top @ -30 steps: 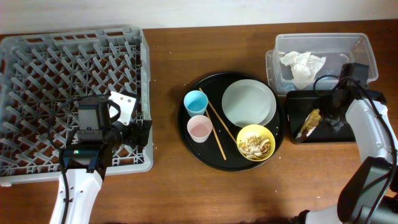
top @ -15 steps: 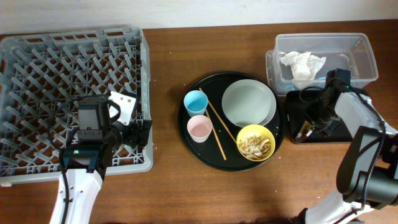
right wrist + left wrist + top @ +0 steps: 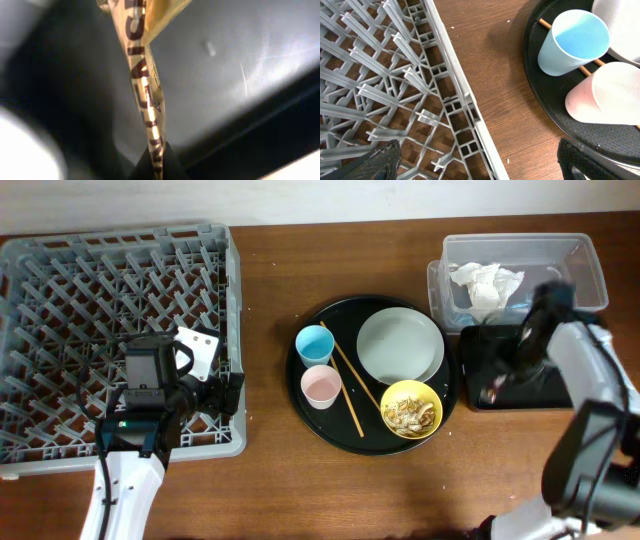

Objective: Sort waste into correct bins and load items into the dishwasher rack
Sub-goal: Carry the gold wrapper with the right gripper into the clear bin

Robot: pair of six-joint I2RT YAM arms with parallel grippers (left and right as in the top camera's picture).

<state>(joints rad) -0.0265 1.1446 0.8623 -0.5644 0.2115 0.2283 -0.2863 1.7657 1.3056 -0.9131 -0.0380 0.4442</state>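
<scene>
Right gripper [image 3: 156, 167] pinches crinkled brown-gold wrapper [image 3: 143, 85] over shallow black rectangular tray [image 3: 235, 55].
Jaws closed on the wrapper's narrow end; the rest stretches away above the tray floor. Left gripper [image 3: 485, 167] spread wide, empty, over rim of grey pegged plastic dishwasher rack [image 3: 395, 75].

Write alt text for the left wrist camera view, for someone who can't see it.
A light blue cup and a pink cup stand on a round black tray at right, a wooden chopstick showing behind them. Brown table separates the tray from the grey pegged dishwasher rack at left.
</scene>
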